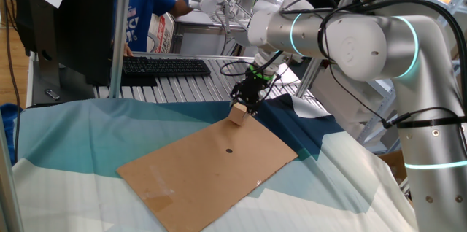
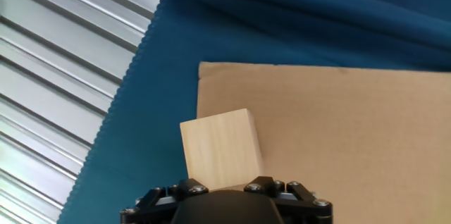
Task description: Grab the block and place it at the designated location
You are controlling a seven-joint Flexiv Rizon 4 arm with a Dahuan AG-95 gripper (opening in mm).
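Block position: the block [image 1: 238, 114] sat at the far corner of the cardboard sheet [image 1: 211, 170]. In the hand view it overlapped the sheet's left edge, with part of it over the blue cloth [image 2: 162, 97].
Block shape: close to a cube of pale wood with no clear long axis, one flat face turned toward the hand camera.
Block to tool: the block lay straight ahead of the gripper [image 1: 245, 105], directly below it and in line with the fingers. No sideways offset showed in either view.
Tool state: I could not tell whether the gripper was clenched on the block or released. The fingertips were hidden by the black housing in the hand view and too small and dark to read in the fixed view.
Contact: the gripper looked to be touching the top of the block or just above it. Whether the block rested on the sheet or hung lifted was unclear.
Likely target: a dark mark [image 1: 228, 150] lay nearer than the block and slightly left, in the middle of the sheet and apart from the block.
Coming move, as a judgement: a short carry toward the near side, provided the hold was secure.
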